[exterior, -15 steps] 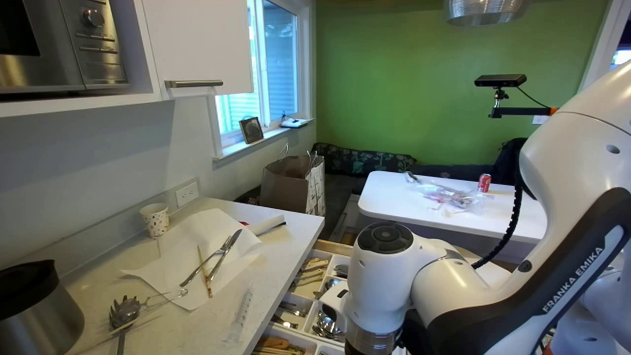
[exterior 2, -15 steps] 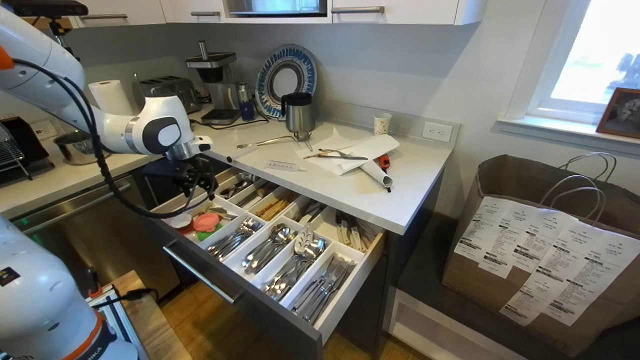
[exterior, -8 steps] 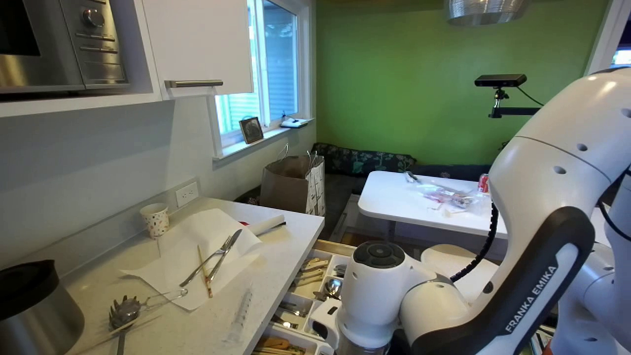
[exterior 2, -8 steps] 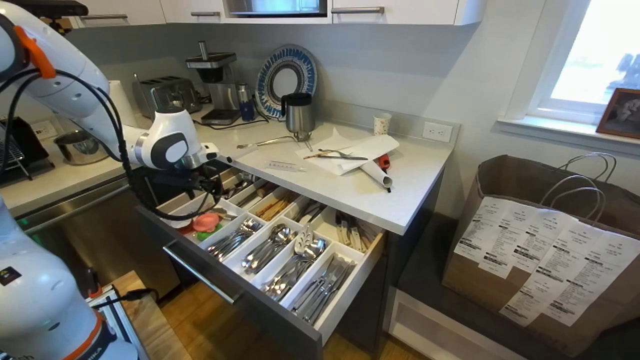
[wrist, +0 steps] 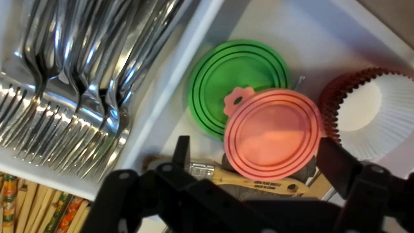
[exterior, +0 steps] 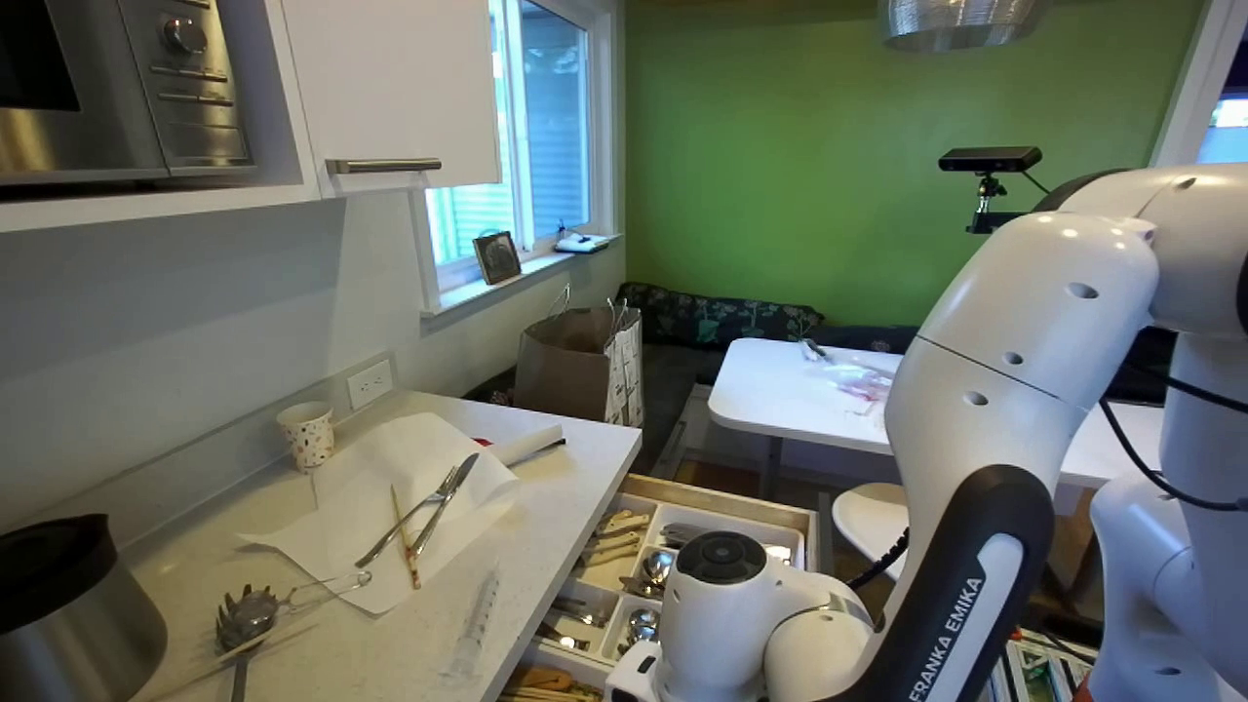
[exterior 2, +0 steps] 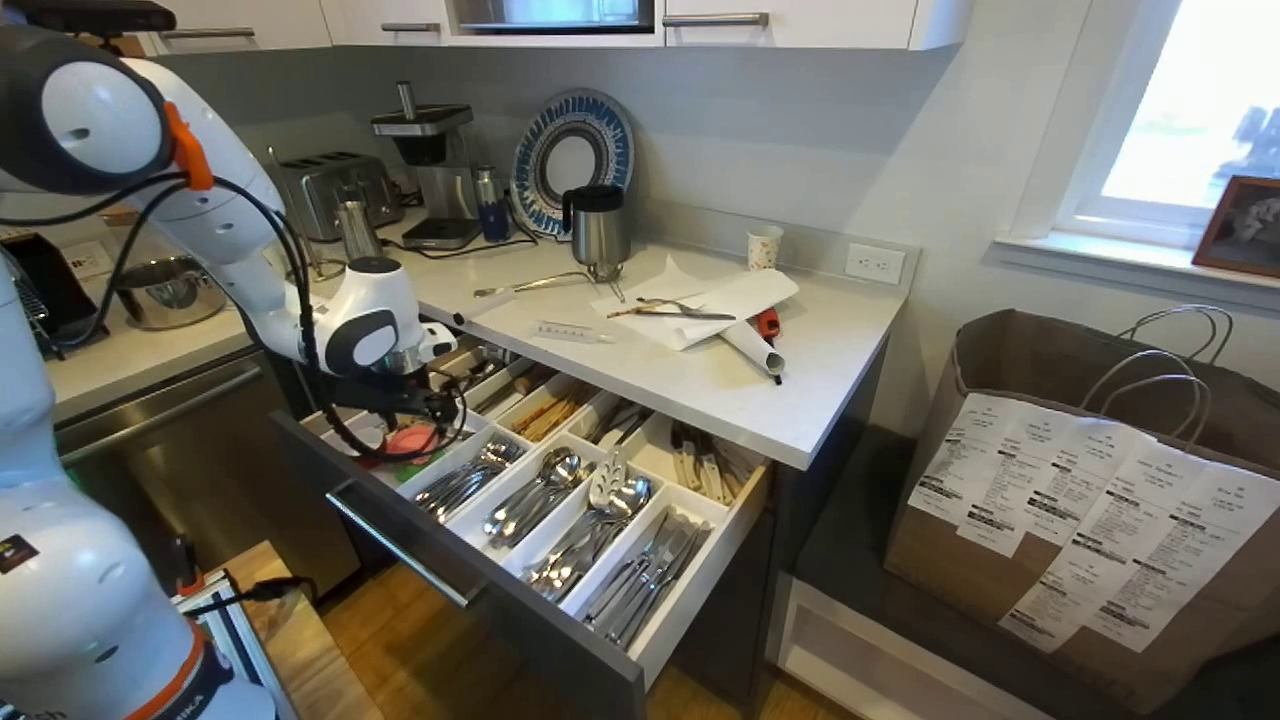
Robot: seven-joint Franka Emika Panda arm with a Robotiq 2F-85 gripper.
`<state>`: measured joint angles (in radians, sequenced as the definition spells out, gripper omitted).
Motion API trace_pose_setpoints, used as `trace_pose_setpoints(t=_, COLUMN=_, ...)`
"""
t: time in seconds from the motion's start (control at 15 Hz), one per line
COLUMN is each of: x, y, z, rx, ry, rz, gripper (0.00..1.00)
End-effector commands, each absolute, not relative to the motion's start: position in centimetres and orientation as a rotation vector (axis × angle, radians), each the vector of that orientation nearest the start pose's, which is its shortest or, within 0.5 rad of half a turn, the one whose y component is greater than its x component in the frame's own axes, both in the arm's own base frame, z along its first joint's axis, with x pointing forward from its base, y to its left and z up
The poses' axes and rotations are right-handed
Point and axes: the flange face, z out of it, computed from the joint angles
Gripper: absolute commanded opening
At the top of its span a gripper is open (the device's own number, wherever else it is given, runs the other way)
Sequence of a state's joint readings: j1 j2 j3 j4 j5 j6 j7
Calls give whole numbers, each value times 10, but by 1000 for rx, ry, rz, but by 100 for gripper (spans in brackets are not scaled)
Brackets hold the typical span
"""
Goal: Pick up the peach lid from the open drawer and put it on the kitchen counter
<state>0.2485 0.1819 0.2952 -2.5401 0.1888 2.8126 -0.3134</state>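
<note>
The peach lid (wrist: 273,132) is a round coral-peach disc with a small tab. It lies in a white compartment of the open drawer (exterior 2: 707,576), partly over a green lid (wrist: 239,61). In an exterior view the peach lid (exterior 2: 408,440) is partly hidden by the gripper and cables. My gripper (wrist: 254,144) is open and empty above it. In the wrist view the lid lies between the fingers, nearer the right fingertip; I cannot tell whether that one touches it. The kitchen counter (exterior 2: 830,340) is behind the drawer; it also shows in an exterior view (exterior: 370,658).
White baking cups (wrist: 378,113) stand right of the lid. A wooden-handled brush (wrist: 233,178) lies below it. Forks (wrist: 84,64) fill the compartment across the divider (wrist: 168,84). On the counter are paper (exterior 2: 740,295), a syringe (exterior 2: 570,331), a cup (exterior 2: 764,246) and a metal pot (exterior 2: 600,232).
My gripper has moved right and down in an exterior view, lower into the drawer over the lids. The peach lid has not visibly moved.
</note>
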Motion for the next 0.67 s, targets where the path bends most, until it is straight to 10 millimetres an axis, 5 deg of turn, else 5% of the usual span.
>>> trace_pose_setpoints(t=0.0, x=413, y=240, z=195, rx=-2806, ry=-1021, rz=-110, gripper=100)
trace_pose_setpoints(t=0.53, x=428, y=239, z=169, rx=-2804, ry=-1014, rz=-70, gripper=100)
trace_pose_setpoints(t=0.6, x=429, y=240, z=168, rx=-2802, ry=-1009, rz=-61, gripper=92)
